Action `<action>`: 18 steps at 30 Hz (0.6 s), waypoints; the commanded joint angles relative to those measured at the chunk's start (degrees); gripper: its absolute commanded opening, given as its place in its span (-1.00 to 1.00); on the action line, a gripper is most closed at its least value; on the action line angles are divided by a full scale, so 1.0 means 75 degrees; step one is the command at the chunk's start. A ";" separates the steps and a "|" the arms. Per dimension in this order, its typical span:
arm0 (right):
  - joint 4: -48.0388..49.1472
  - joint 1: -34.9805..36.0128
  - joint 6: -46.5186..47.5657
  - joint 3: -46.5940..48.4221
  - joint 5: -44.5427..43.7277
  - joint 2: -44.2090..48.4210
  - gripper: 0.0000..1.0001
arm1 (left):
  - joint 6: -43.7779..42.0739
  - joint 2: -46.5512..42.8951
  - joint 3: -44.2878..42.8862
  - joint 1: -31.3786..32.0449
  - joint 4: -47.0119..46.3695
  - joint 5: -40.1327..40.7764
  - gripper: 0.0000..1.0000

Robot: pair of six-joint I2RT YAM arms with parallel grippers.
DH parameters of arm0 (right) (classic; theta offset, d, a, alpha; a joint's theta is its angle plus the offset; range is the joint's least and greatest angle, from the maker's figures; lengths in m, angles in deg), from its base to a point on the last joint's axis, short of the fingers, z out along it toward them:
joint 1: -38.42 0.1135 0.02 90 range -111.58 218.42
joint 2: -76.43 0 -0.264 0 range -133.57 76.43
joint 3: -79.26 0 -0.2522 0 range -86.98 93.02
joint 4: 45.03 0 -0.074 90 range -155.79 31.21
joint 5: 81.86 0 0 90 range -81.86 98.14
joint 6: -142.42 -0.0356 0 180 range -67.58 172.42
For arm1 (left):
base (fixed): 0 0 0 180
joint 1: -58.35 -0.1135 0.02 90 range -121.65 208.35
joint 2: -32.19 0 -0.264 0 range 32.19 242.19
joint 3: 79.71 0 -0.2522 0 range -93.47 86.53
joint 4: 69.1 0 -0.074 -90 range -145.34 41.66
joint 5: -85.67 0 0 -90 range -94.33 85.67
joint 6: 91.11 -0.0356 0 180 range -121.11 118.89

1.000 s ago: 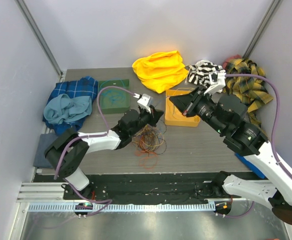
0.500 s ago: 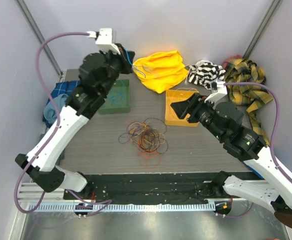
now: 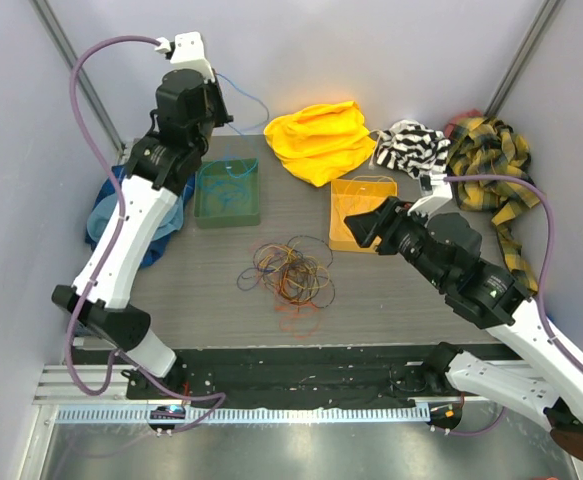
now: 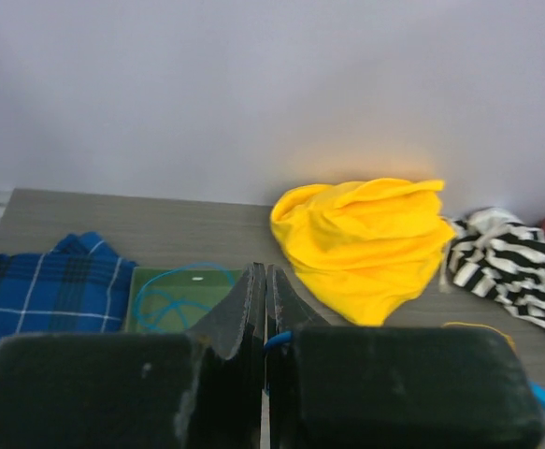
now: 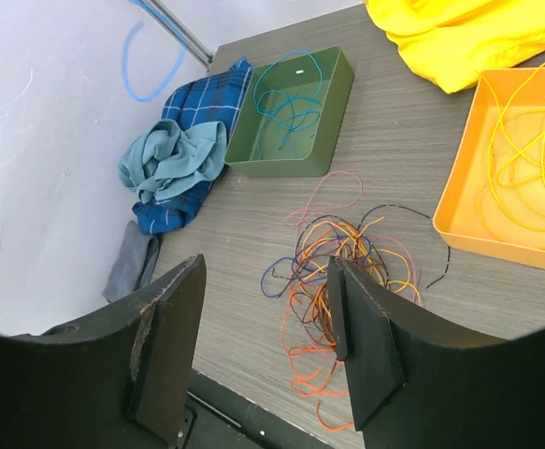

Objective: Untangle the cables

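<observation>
The cables lie in a loose tangle of orange, yellow, dark and blue loops mid-table, also seen in the right wrist view. My left gripper is raised high over the green tray and is shut on a thin blue cable pinched between its jaws. That blue cable trails in a loop against the back wall. My right gripper hangs open and empty, above and just right of the tangle.
The green tray holds teal and blue cables. An orange tray holds yellow cables. Around the edges lie a yellow cloth, a striped cloth, a plaid cloth and blue cloths.
My left arm rose from the tangle with the blue cable and swung left, high over the green tray. My right gripper opened and sank a little.
</observation>
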 commanded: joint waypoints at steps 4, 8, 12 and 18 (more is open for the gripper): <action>0.0186 0.0024 0.0348 -0.0167 -0.0304 0.0157 0.25 | 0.0161 0.0676 -0.0082 -0.0533 0.0058 0.0575 -1.00; 0.0256 0.0024 0.0500 -0.0354 -0.0433 0.0133 0.24 | 0.0232 0.1109 0.0035 -0.0767 -0.0048 0.0598 -1.00; 0.0397 0.0035 0.0629 -0.0518 -0.0468 0.0075 0.23 | 0.0372 0.1567 0.0152 -0.1013 -0.0247 0.0493 -1.00; 0.0526 0.0024 0.0828 -0.0823 -0.0620 0.0039 0.23 | 0.0138 0.2235 0.0667 -0.1212 -0.0891 0.0669 -1.00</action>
